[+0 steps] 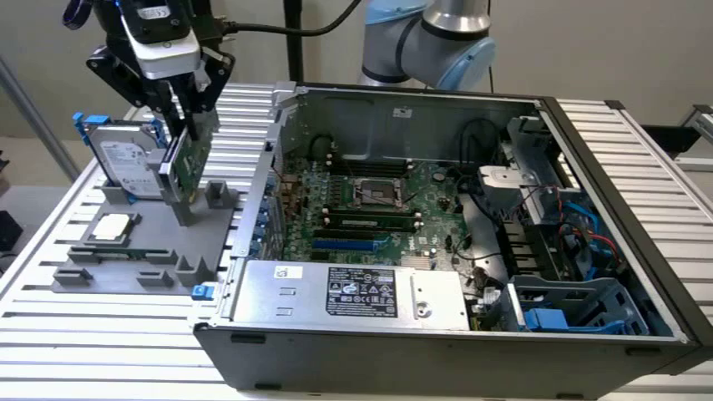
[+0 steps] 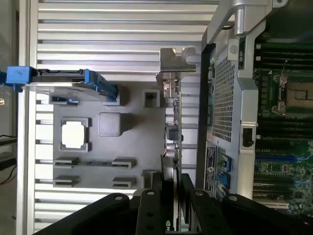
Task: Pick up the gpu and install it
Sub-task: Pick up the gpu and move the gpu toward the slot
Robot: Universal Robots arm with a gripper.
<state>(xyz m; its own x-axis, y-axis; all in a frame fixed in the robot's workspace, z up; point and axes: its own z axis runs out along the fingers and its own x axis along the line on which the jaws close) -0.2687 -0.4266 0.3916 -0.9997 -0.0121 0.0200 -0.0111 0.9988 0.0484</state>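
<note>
With the gpu (image 2: 171,112) clamped edge-on between the jaws, the gripper (image 2: 172,192) should keep the card upright, its bracket (image 2: 176,60) beyond the fingertips swinging clear of the computer case (image 2: 247,117).

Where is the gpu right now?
In the exterior view, the gpu is on the left, in the gripper, beside the hard drive.

White-blue joints, black cable.

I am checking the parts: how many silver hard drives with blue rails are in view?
1 silver hard drive with blue rails: standing upright on the grey plastic tray. Others may be hidden.
</note>
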